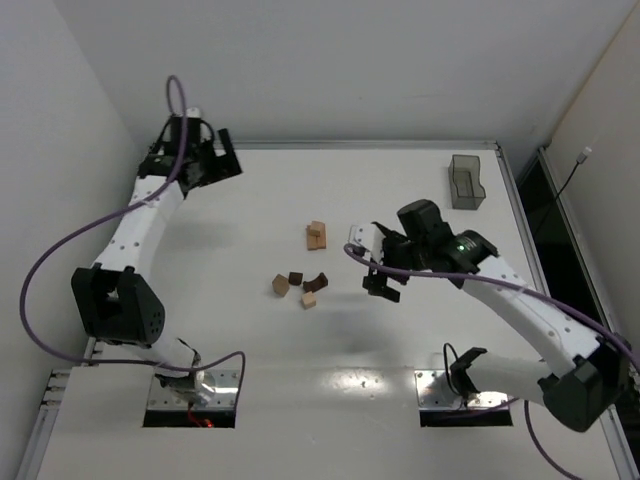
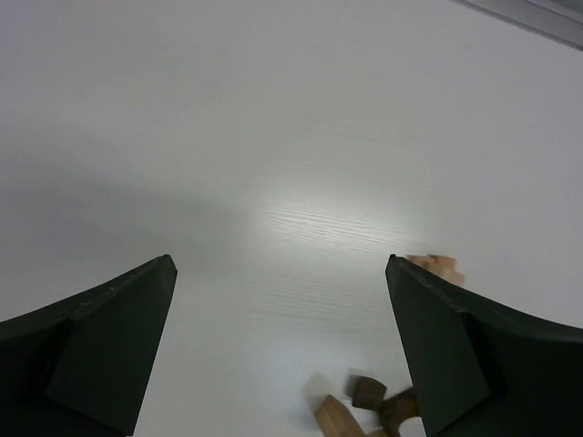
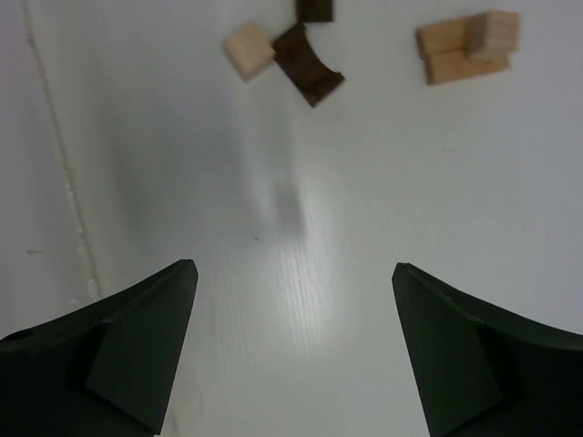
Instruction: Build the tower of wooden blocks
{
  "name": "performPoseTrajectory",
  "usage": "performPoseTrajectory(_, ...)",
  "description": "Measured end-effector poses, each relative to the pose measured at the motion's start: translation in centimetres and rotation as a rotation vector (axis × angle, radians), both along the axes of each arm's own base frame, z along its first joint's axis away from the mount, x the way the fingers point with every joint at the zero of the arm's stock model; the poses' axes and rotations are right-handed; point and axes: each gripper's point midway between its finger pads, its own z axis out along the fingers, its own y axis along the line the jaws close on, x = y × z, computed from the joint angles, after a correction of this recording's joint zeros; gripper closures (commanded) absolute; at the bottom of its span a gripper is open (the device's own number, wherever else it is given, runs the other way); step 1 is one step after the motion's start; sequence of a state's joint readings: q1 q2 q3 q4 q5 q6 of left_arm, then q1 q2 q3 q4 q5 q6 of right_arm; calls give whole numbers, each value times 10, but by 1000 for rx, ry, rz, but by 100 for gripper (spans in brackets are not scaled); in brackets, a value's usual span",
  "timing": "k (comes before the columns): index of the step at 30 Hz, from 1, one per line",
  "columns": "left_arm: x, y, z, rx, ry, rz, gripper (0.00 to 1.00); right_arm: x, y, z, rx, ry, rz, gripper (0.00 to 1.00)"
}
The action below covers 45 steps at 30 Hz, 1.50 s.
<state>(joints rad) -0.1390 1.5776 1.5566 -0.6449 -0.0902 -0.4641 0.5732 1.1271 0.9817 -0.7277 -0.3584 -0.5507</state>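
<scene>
No upright tower shows. A small group of light tan blocks (image 1: 317, 235) lies mid-table, also in the right wrist view (image 3: 467, 45) and the left wrist view (image 2: 439, 266). Nearer lie loose pieces: a tan block (image 1: 280, 285), a dark brown block (image 1: 296, 279), a dark arch piece (image 1: 316, 283) (image 3: 310, 66) and a small tan block (image 1: 309, 299) (image 3: 249, 50). My right gripper (image 1: 381, 272) (image 3: 294, 273) is open and empty, just right of the loose pieces. My left gripper (image 1: 218, 160) (image 2: 281, 264) is open and empty, far back left.
A translucent grey plastic container (image 1: 465, 182) stands at the back right near the table's raised edge. Walls close off the left and the back. The arm bases sit at the near edge.
</scene>
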Motion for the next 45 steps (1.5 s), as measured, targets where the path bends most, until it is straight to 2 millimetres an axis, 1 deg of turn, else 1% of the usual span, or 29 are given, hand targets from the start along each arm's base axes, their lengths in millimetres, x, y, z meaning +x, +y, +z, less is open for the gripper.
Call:
performPoseTrajectory(1, 1, 27, -8, -14, 11, 48, 0, -4, 11, -5, 2, 36, 48, 13)
performPoseTrajectory(2, -1, 49, -21, -35, 37, 84, 0, -8, 21, -10, 3, 72, 91, 16)
performPoseTrajectory(3, -6, 71, -39, -56, 75, 124, 0, -11, 31, -18, -7, 120, 137, 22)
performPoseTrajectory(5, -26, 110, -77, -99, 176, 203, 0, -20, 53, -34, -33, 201, 250, 26)
performPoseTrajectory(6, -35, 123, -90, -115, 214, 233, 0, -25, 62, -43, -45, 239, 299, 29)
performPoseTrajectory(7, -46, 132, -102, -133, 254, 254, 0, -31, 73, -52, -60, 280, 356, 36)
performPoseTrajectory(8, -52, 135, -107, -142, 274, 259, 0, -35, 82, -60, -72, 309, 400, 39)
performPoseTrajectory(9, -54, 136, -108, -147, 283, 255, 0, -38, 89, -67, -80, 328, 435, 41)
performPoseTrajectory(10, -54, 135, -108, -150, 280, 243, 0, -41, 96, -73, -87, 346, 465, 45)
performPoseTrajectory(12, -52, 131, -105, -157, 269, 220, 0, -42, 107, -84, -97, 367, 508, 46)
performPoseTrajectory(16, -51, 125, -104, -170, 264, 183, 0, -34, 122, -94, -107, 343, 529, 49)
performPoseTrajectory(21, -47, 121, -103, -187, 263, 161, 0, -16, 135, -110, -127, 283, 494, 49)
performPoseTrajectory(27, -37, 121, -115, -200, 291, 147, 0, -7, 139, -131, -168, 269, 465, 49)
performPoseTrajectory(32, -35, 121, -123, -211, 316, 143, 0, 1, 146, -138, -188, 254, 459, 49)
performPoseTrajectory(38, -35, 124, -132, -227, 336, 140, 0, 17, 162, -141, -190, 229, 456, 49)
performPoseTrajectory(39, -36, 125, -134, -229, 340, 141, 0, 19, 163, -142, -192, 226, 456, 50)
performPoseTrajectory(42, -36, 129, -137, -236, 349, 147, 0, 21, 165, -144, -200, 225, 462, 50)
performPoseTrajectory(45, -35, 131, -138, -243, 351, 149, 0, 18, 161, -148, -218, 237, 478, 51)
